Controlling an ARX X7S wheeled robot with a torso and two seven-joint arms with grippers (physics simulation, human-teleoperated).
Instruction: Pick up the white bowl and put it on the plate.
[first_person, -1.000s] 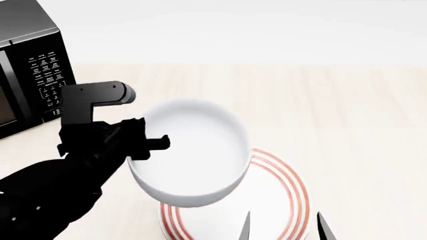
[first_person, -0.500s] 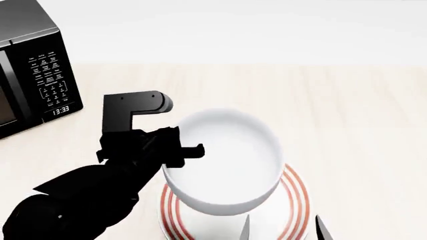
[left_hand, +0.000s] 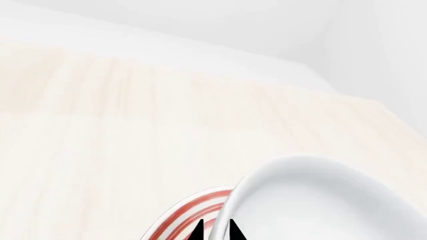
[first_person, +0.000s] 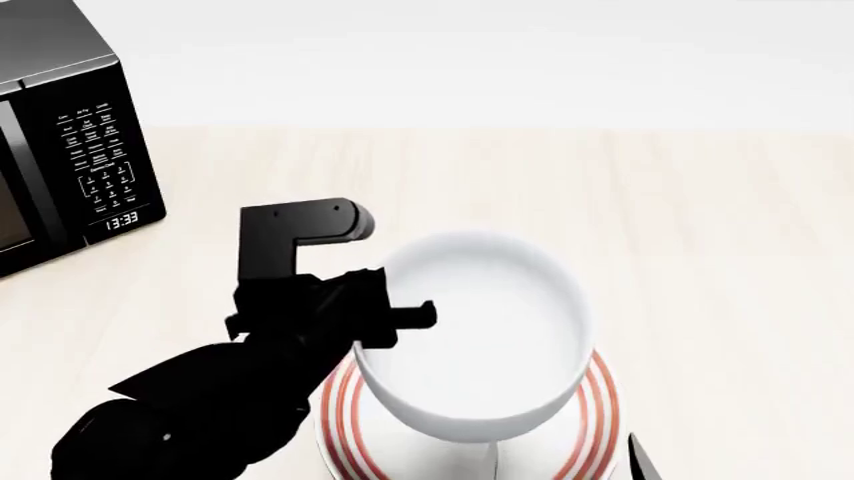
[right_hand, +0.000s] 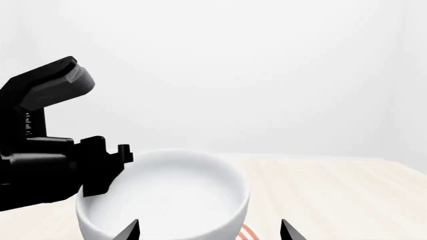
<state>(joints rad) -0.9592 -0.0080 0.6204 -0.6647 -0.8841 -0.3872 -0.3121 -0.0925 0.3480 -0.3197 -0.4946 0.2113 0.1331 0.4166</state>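
Observation:
The white bowl (first_person: 481, 335) hangs over the red-ringed plate (first_person: 603, 395) and covers most of it; I cannot tell whether they touch. My left gripper (first_person: 383, 312) is shut on the bowl's left rim. In the left wrist view its tips (left_hand: 215, 232) pinch the bowl's wall (left_hand: 313, 200), with the plate's rings (left_hand: 190, 212) just beside them. My right gripper (right_hand: 210, 232) is open and empty, close in front of the bowl (right_hand: 167, 195). A bit of the plate (right_hand: 248, 233) shows under the bowl. In the head view both right fingertips show.
A black microwave (first_person: 67, 150) stands at the back left of the pale wooden counter (first_person: 694, 220). A white wall rises behind the counter. The left arm (right_hand: 40, 170) fills the left side of the right wrist view.
My left gripper has carried the bowl to the right and nearer to me, from left of the plate to over it. The right gripper has barely moved.

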